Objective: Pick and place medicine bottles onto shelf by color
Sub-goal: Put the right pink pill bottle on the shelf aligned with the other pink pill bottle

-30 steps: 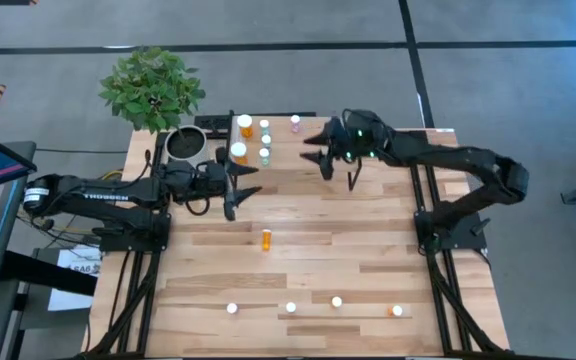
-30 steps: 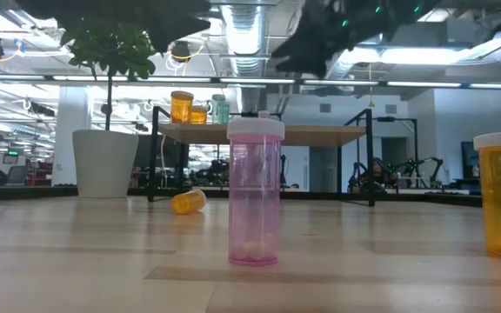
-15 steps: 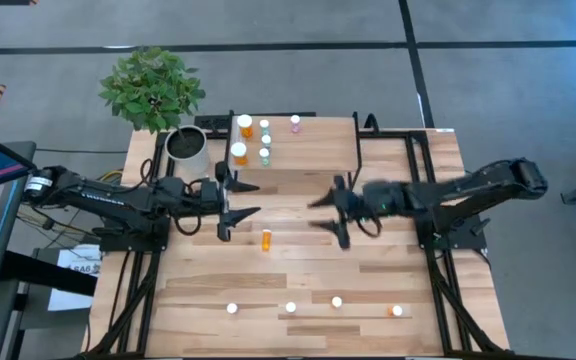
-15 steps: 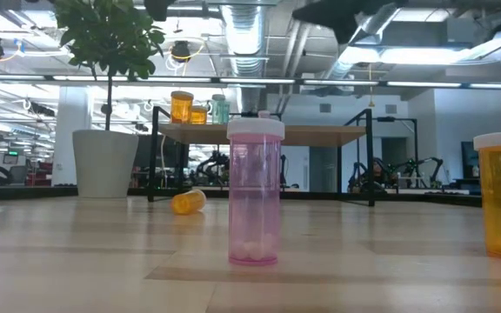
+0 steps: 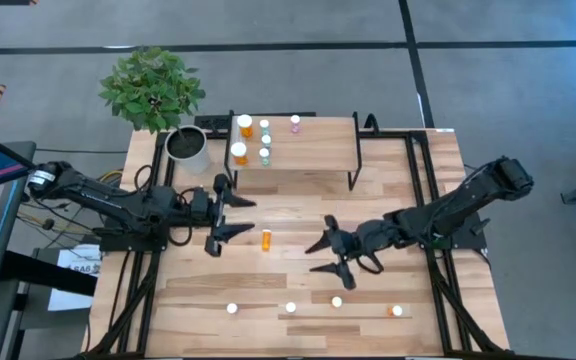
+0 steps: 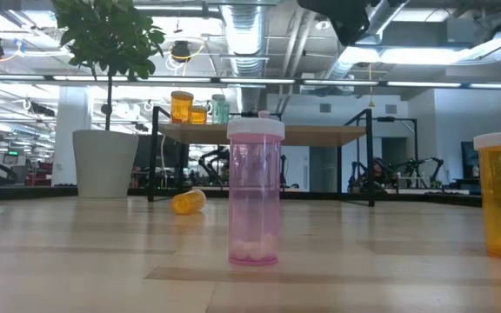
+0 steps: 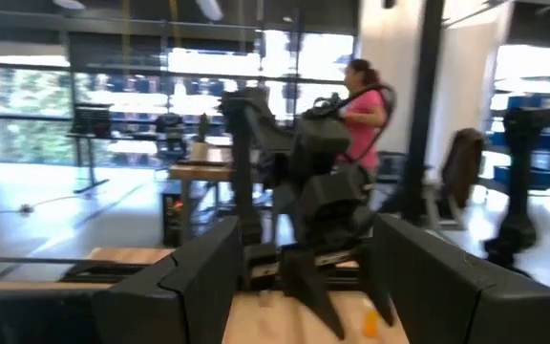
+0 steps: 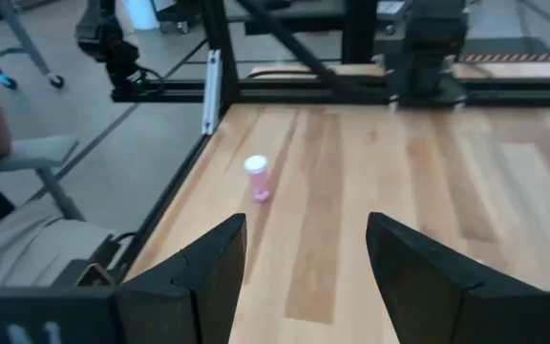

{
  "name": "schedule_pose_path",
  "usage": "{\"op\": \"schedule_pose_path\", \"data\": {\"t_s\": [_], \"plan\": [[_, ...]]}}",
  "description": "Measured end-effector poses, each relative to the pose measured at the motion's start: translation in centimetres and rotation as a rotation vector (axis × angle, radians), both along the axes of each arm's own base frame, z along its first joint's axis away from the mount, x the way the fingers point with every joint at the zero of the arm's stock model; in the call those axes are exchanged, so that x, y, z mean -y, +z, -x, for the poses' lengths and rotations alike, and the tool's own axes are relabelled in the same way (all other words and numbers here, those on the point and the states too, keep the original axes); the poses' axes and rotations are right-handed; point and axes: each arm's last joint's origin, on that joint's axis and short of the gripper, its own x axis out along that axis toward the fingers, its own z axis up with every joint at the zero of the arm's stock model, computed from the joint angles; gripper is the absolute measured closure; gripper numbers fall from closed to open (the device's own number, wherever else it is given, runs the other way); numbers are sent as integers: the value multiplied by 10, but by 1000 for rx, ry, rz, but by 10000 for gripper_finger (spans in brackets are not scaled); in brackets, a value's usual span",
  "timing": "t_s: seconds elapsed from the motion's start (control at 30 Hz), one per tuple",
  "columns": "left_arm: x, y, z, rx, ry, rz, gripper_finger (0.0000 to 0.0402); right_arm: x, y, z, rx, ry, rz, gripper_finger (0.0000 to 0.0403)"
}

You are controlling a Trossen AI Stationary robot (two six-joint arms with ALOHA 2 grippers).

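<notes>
The shelf (image 5: 308, 150) stands at the table's far side with several medicine bottles on its top: orange (image 5: 245, 122), pale teal (image 5: 264, 155) and pink (image 5: 295, 122). An orange bottle (image 5: 266, 239) lies on its side mid-table. More bottles stand upright along the near edge, among them a pink one (image 6: 255, 191) and an orange one (image 5: 397, 311). My left gripper (image 5: 232, 218) hangs open just left of the lying bottle. My right gripper (image 5: 322, 257) hangs open to its right, pointing toward a pink bottle (image 8: 257, 178).
A white plant pot (image 5: 186, 147) with a leafy plant stands at the far left corner beside the shelf. Black frame rails (image 5: 423, 190) run along the table's sides. A person in pink (image 7: 361, 105) shows in the room beyond.
My right gripper has swung from above the shelf toward the table's near edge and sunk, ending to the right of the lying orange bottle, still open. My left gripper has moved from beside the shelf toward the near edge, still open. No bottle has moved.
</notes>
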Motion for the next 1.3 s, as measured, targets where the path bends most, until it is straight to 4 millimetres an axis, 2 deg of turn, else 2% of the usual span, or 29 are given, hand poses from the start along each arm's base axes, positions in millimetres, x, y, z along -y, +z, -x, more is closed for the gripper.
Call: {"op": "schedule_pose_path", "data": {"t_s": [0.3,0.57,0.93,1.1,1.3], "plan": [[38,0,13,0,-60,-25,173,-18,-32,-16,-69,10,-44,163],[62,7,28,60,-58,-79,173,-35,-59,-34,-97,18,-114,163],[66,9,32,73,-37,-97,173,-77,-64,-58,-110,81,-145,163],[66,9,32,73,-34,-100,173,-86,-76,-67,-145,82,-129,163],[66,9,32,72,-34,-92,173,-89,-90,-71,-206,68,-116,163]]}}
